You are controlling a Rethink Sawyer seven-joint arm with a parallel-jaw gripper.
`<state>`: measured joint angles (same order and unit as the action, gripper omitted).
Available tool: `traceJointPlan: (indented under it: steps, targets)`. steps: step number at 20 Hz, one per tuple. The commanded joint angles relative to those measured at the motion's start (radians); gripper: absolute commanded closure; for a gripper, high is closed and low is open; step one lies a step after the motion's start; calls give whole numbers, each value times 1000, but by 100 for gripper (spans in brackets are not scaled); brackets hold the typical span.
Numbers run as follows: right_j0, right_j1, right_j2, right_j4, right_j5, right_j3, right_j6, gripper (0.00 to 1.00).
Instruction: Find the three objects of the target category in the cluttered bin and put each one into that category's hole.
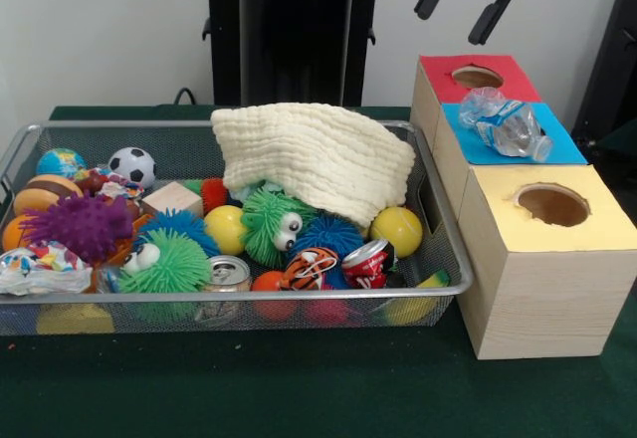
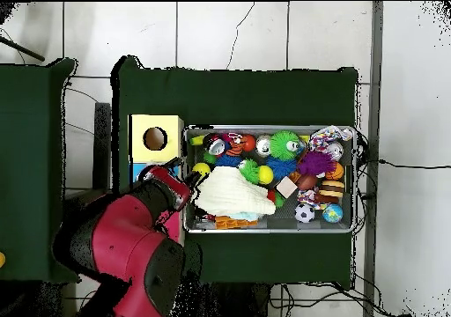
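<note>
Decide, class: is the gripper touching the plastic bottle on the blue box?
Apart. The front view shows the open gripper hanging above the boxes, with bare wall and the red box between its fingertips and the bottle lying on the blue box.

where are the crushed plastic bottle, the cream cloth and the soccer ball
crushed plastic bottle (image 1: 506, 125), front view, middle of its clear body
cream cloth (image 1: 314, 154), front view, centre of the folded top
soccer ball (image 1: 131, 166), front view, middle of the ball
</note>
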<state>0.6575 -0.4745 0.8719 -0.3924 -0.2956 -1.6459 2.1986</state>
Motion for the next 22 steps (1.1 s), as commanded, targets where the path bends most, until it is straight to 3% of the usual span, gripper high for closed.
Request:
traceJointPlan:
  steps: [1,22]
  targets:
    - [-38,-3,-146,55,36,-30,94,0]
    - [-35,11,-142,49,47,-29,110,0]
